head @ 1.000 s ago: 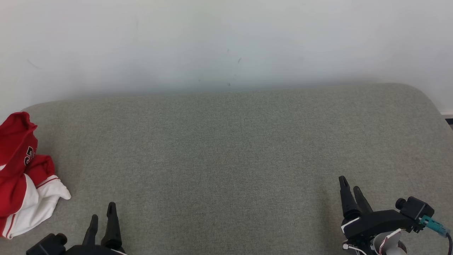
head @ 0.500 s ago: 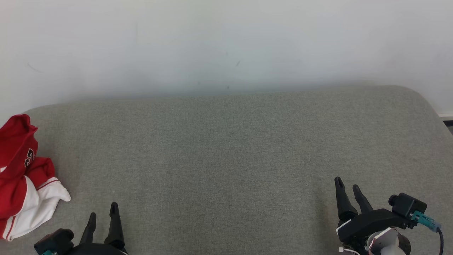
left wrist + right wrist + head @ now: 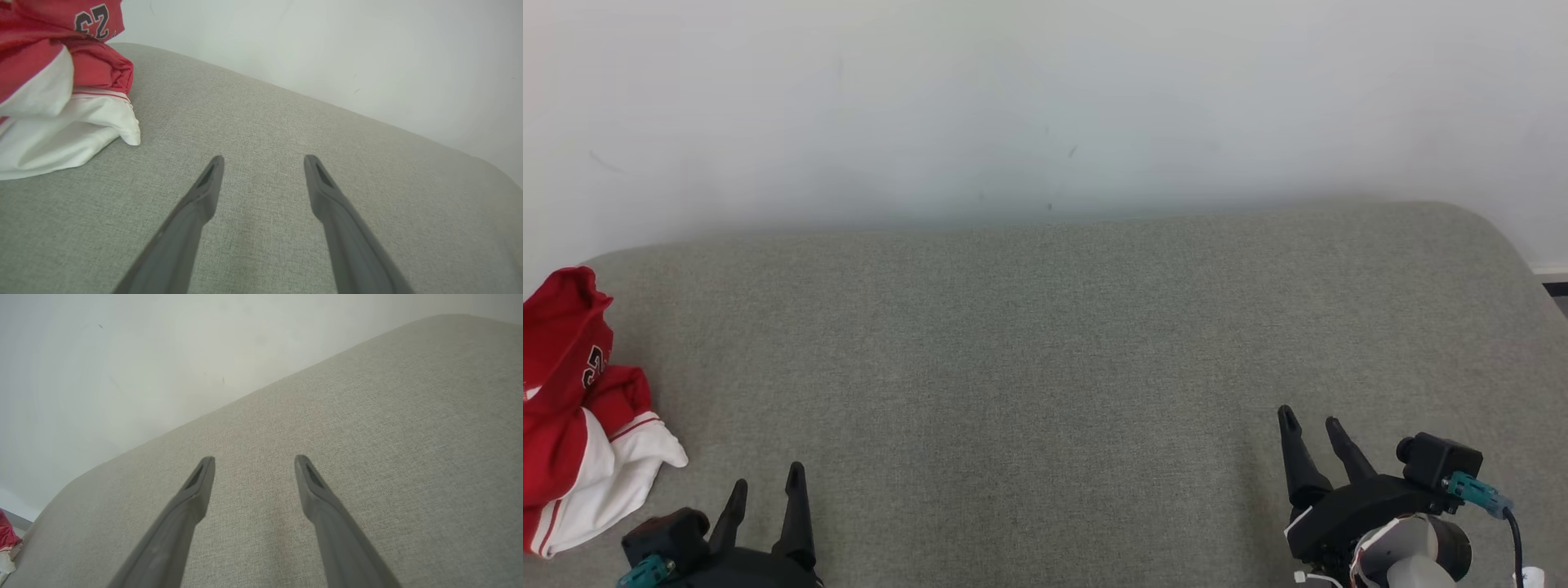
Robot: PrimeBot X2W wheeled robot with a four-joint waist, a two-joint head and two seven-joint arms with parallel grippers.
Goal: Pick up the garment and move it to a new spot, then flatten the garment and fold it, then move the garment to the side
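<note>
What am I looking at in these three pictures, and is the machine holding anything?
It is a two-armed robot. The wide picture comes from a camera on its head, looking down at a grey padded surface. The dark prongs at the bottom are its left gripper and right gripper. The other two pictures come from cameras on each wrist, looking along the prongs. A crumpled red and white garment lies at the surface's left edge. Both grippers are open and hold nothing.

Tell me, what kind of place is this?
Probably an indoor room, maybe a home or a test room made to look like one. A wide grey fabric cushion, like a sofa or bed, sits against a plain white wall, with a crumpled red-and-white garment on it.
</note>
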